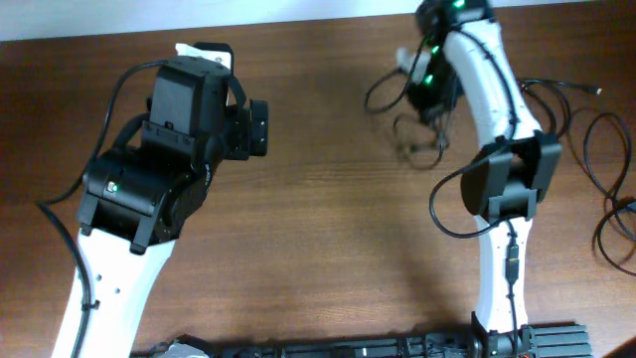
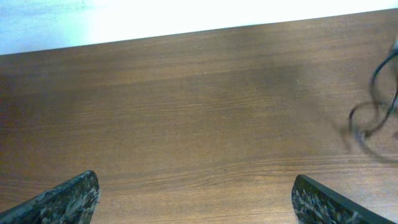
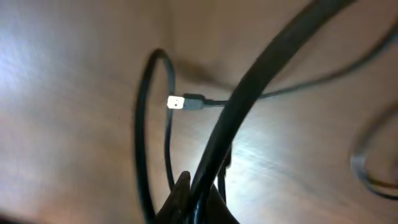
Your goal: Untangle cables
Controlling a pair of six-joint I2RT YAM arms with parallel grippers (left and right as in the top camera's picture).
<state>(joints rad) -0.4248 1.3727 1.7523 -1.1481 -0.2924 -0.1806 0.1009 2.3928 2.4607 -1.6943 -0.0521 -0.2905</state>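
A tangle of thin black cables (image 1: 412, 124) hangs over the back of the wooden table, right of centre. My right gripper (image 1: 429, 88) is over it, shut on a black cable (image 3: 261, 74) that runs up between its fingertips (image 3: 200, 198). Below it a loop (image 3: 146, 124) and a silver-tipped plug (image 3: 177, 102) hang close above the wood. More black cables (image 1: 606, 189) lie at the right edge. My left gripper (image 1: 256, 127) is open and empty at the back left, its fingers (image 2: 196, 199) spread wide above bare wood. The tangle's loops show at the right edge of the left wrist view (image 2: 373, 118).
The table's back edge (image 1: 298, 20) runs just behind both grippers, with a white surface beyond. A black fixture (image 1: 397, 348) lies along the front edge. My right arm's own thick wire (image 1: 452, 204) loops beside its elbow.
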